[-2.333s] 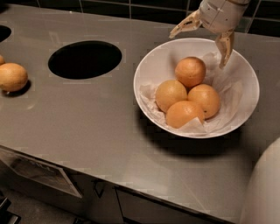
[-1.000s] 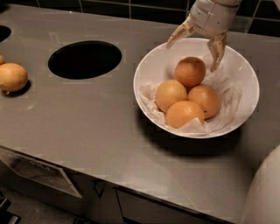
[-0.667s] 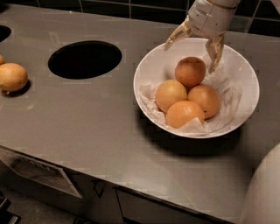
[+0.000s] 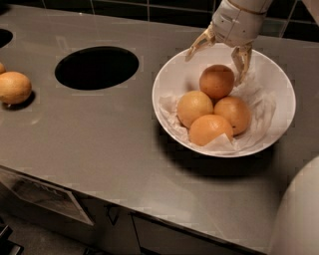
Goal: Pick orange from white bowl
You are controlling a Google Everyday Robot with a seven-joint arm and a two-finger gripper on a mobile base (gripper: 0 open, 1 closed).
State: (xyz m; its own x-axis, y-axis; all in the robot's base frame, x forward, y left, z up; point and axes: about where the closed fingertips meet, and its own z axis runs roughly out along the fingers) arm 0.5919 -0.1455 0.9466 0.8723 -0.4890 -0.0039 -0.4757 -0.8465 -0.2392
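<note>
Your gripper hangs over the far side of the bowl, fingers spread wide and holding nothing, one on each side of the orange at the back of the pile. The bowl stands on a grey counter, right of a dark round hole. Dark tiles run behind.

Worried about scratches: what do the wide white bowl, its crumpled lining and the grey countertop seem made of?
Wide white round bowl: likely glazed ceramic, smooth and glossy. Crumpled white lining: thin paper, judging by creases. Grey countertop: probably smooth stone or laminate, with dull soft reflections. The open gripper hangs over the bowl's far side, straddling the rear orange.
</note>
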